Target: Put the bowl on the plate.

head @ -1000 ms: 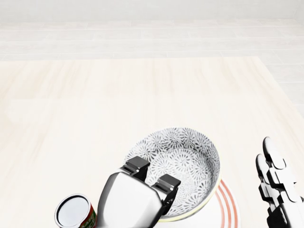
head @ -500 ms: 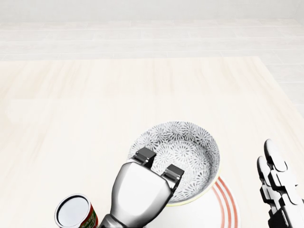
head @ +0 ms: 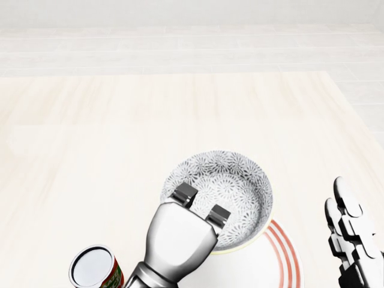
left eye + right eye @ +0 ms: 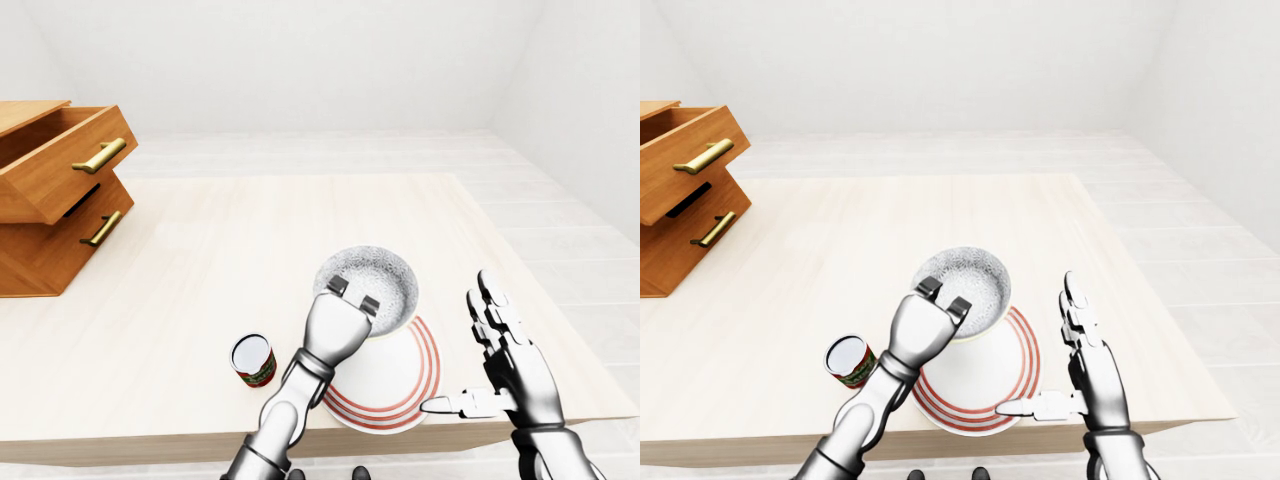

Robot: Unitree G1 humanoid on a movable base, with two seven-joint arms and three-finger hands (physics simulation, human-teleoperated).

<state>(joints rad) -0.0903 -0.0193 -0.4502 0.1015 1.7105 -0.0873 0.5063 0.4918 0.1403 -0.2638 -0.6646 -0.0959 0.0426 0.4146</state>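
worktop (image 4: 250, 230): pale wood, light grain, spans most of the left-eye view
plate (image 4: 395, 388): white, red rings, flat near the bottom edge, right of centre
can (image 4: 253, 360): upright, red label, near the plate's left, not touching
drawer unit (image 4: 55, 215): wooden, brass handles, far left, top drawer jutting out

Setting is read as a sparse domestic room, of dining or kitchen type, rendered in simulation. Plain white walls (image 4: 300, 60) and a pale planked floor (image 4: 570, 250) are seen around a light wooden table (image 4: 230, 240). At the left edge of the left-eye view a brown wooden drawer unit (image 4: 45, 215) with brass pull handles (image 4: 100, 156) is seen, its upper drawer pulled out. Household tableware is noted: a patterned bowl (image 3: 231, 180) held in the gripper and, on the table, a red-ringed white plate (image 4: 410, 385) and a red-labelled can (image 4: 253, 358). The flat, even shading is taken as a mark of a render.
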